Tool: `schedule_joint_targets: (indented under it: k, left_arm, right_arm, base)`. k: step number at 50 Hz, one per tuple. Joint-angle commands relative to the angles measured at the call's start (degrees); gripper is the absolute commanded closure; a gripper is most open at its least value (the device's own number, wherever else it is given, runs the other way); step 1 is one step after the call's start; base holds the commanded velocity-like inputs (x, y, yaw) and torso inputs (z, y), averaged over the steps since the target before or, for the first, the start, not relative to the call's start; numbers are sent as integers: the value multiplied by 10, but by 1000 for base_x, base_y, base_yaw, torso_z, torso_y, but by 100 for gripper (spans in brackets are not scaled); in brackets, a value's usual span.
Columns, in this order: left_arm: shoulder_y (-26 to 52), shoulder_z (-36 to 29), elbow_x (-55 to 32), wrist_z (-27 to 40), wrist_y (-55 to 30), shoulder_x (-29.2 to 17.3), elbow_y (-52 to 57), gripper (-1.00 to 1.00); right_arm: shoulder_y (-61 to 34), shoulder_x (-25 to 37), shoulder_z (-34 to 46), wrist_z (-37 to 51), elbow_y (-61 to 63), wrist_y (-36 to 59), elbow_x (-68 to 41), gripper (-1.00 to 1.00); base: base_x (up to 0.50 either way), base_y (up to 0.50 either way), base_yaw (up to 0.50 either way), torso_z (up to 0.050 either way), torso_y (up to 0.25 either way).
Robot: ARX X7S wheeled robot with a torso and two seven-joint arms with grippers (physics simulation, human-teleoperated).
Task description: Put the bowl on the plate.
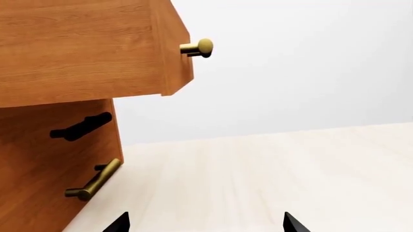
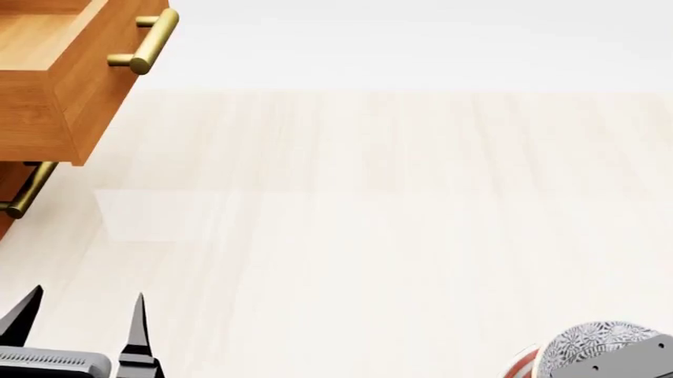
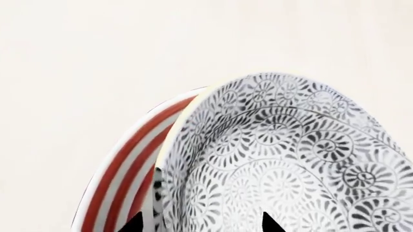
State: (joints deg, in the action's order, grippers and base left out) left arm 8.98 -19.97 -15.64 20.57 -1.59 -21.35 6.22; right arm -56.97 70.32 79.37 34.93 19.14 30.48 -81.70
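At the lower right corner of the head view, the bowl (image 2: 601,345) shows its grey floral inside, with a sliver of the red-ringed plate (image 2: 522,365) peeking out just beside and under its near-left edge; a grey part of the right arm crosses the bowl's lower edge there. Seen from the right wrist, the bowl (image 3: 290,159) fills most of the picture, and the plate (image 3: 125,174) curves out from under its rim with its red and white bands, so the bowl lies over the plate, though I cannot tell whether it rests flat on it or is held just above. Two dark tips of the right gripper (image 3: 201,223) show at the picture's edge, one outside the bowl's wall and one inside it, so the fingers stand on either side of the rim; whether they press on it cannot be told. Well apart, at the lower left of the head view, the left gripper (image 2: 82,319) hangs over the pale table (image 2: 399,205) with its two black fingers spread and nothing between them; the left wrist view shows the same tips (image 1: 205,223) wide apart above bare wood. A wooden cabinet (image 2: 53,87) stands at the far left, its top drawer pulled out, with brass handles (image 2: 145,41).
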Motion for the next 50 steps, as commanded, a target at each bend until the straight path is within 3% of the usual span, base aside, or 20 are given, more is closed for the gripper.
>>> schedule_joint_targets:
  k: [1,50]
  left_arm:
    - [1,-2,-1,1,-4,-1,3,-100]
    - [0,-8,-3,6,0,-5,8,-100]
  right_arm:
    - [1,17,-6,6,16,-10,1,-100]
    - [-78,51,-76,50,145,-13,-3,-100]
  base:
    - [0,0,0,0,0]
    - [0,0,0,0,0]
